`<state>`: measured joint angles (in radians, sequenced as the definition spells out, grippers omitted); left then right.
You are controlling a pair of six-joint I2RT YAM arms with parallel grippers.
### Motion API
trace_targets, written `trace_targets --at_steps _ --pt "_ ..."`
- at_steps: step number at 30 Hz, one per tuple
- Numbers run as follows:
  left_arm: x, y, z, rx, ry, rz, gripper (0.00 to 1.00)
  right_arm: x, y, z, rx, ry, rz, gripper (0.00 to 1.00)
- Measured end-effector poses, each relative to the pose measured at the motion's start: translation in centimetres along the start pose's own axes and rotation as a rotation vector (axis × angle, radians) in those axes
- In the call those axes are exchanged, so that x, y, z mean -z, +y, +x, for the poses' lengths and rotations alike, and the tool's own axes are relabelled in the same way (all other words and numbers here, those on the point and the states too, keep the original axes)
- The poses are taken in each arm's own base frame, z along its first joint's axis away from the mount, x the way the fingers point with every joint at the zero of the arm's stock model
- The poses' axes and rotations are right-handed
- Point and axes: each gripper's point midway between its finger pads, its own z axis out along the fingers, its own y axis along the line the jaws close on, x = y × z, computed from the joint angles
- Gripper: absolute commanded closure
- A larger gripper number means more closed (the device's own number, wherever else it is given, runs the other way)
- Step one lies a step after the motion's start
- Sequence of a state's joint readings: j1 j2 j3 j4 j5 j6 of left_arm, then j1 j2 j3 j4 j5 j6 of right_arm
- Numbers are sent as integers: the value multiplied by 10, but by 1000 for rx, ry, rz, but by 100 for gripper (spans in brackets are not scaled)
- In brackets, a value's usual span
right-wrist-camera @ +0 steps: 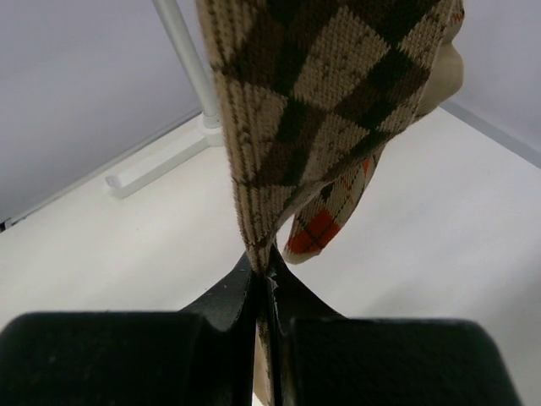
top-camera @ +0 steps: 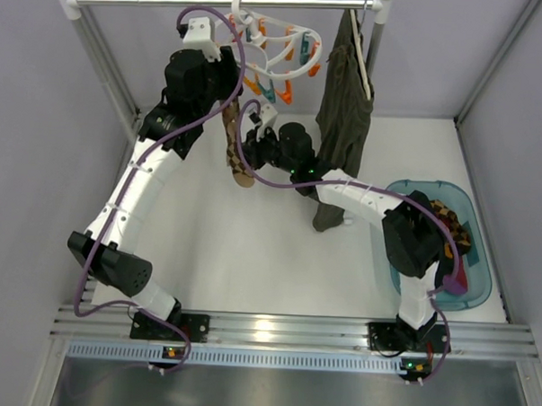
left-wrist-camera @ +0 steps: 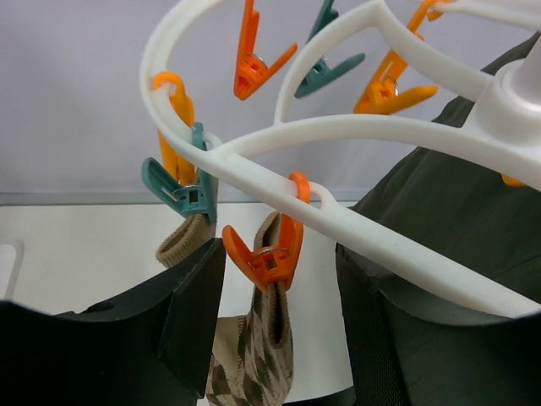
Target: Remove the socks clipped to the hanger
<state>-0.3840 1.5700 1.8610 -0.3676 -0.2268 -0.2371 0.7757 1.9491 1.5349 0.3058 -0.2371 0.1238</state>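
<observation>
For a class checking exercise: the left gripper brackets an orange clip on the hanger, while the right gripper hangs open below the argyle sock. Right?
No. The right wrist view shows the right gripper shut on the argyle sock, at its lower edge. The left gripper does bracket an orange clip on the hanger.

Left gripper [left-wrist-camera: 281,279] is open, fingers either side of an orange clip [left-wrist-camera: 264,254] on the white hanger [left-wrist-camera: 363,135], clip closer to the left finger. Argyle sock [left-wrist-camera: 262,355] hangs from that clip down through the gap. Just above the left finger, a teal clip [left-wrist-camera: 182,190] pinches a tan sock cuff [left-wrist-camera: 182,241]. Olive garment [left-wrist-camera: 456,211] beyond the right finger. Pale worktop [left-wrist-camera: 84,254] beyond the gripper.
</observation>
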Motion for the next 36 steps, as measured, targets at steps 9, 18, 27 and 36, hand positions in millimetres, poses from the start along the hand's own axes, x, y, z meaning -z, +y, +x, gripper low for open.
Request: trace_targets --at_steps 9,18,27,36 --pt "-5 -1 -2 -1 -16 5 57 2 7 3 0 8 -38 100" --pt "-9 0 -9 -19 -53 -9 85 13 11 31 -6 66 -62 100" --pt "-17 0 -7 -18 -61 -11 87 44 24 42 -17 117 -95 100" --pt "-17 2 -7 -30 -64 -23 83 221 60 -24 -32 55 2 100"
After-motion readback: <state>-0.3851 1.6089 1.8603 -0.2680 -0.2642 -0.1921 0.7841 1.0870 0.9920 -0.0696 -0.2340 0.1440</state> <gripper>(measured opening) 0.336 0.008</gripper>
